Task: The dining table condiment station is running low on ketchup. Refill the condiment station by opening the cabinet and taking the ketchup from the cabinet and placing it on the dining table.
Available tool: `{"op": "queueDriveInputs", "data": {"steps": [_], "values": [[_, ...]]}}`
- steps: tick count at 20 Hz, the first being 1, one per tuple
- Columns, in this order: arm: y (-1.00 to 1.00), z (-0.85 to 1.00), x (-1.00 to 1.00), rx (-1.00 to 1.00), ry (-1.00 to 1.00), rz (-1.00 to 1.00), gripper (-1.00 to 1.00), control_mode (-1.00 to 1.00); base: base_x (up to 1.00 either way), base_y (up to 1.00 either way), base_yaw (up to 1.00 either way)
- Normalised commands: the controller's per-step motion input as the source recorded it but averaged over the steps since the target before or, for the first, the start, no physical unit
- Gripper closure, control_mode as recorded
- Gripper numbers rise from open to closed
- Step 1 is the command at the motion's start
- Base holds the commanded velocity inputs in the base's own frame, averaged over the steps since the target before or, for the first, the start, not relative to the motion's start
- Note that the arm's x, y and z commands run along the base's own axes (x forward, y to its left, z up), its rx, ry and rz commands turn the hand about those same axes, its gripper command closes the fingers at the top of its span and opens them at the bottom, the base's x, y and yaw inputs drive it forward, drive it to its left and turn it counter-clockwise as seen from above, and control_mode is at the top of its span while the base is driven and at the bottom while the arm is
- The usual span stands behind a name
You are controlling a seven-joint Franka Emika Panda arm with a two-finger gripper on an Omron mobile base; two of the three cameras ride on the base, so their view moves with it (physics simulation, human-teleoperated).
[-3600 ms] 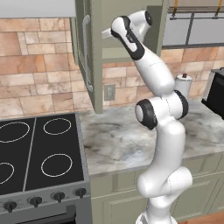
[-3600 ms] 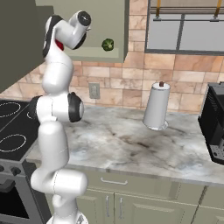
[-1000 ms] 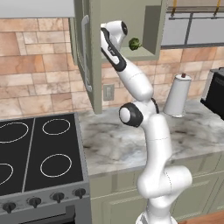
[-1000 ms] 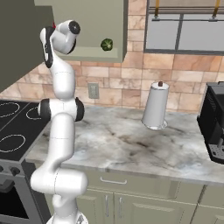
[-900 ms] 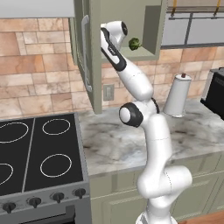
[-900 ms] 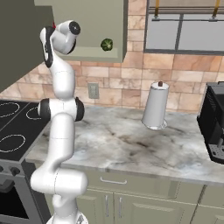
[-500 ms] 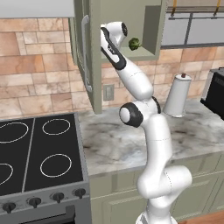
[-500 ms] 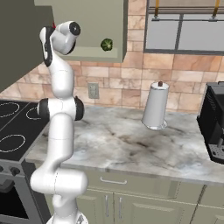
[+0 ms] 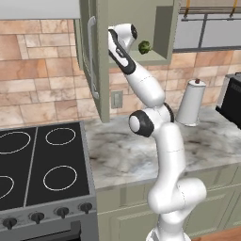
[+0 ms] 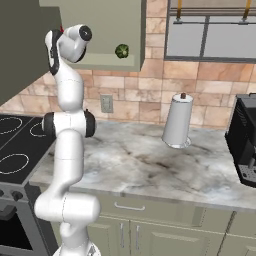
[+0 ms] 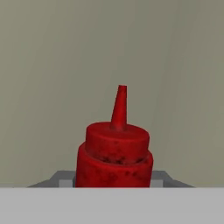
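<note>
The sage-green cabinet (image 9: 160, 28) stands open, its door (image 9: 92, 66) swung out toward me with the metal bar handle on it. My arm reaches up into the cabinet. In the hand view the red ketchup bottle (image 11: 114, 153) stands upright and very close, dead centre, its pointed nozzle up. Grey fingertips (image 11: 65, 179) press against both of its sides. In the right base view the gripper (image 10: 56, 37) sits at the cabinet's left end, with a bit of red beside it. The dining table is out of view.
A small green vegetable (image 9: 144, 46) lies on the cabinet shelf to the right of the hand. Below are a marbled counter (image 10: 150, 165), a white cone-shaped holder (image 10: 177, 122), a black stove (image 9: 37, 164) and a black machine (image 10: 245, 140).
Since 3.6 s ago the arm has swung left into the cabinet. Over the last second nothing has visibly moved.
</note>
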Motion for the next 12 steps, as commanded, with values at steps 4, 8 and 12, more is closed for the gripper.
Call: {"op": "queueDriveInputs", "data": {"steps": [4,8,12], "values": [[0.0,0.0,-0.01,0.0,0.0,0.0,1.0,-1.0,0.0,0.0,0.0],[0.0,0.0,-0.18,0.0,-0.05,0.0,1.0,-1.0,0.0,0.0,0.0],[0.0,-0.05,-0.62,0.0,-0.09,0.0,1.0,-1.0,0.0,0.0,0.0]]}}
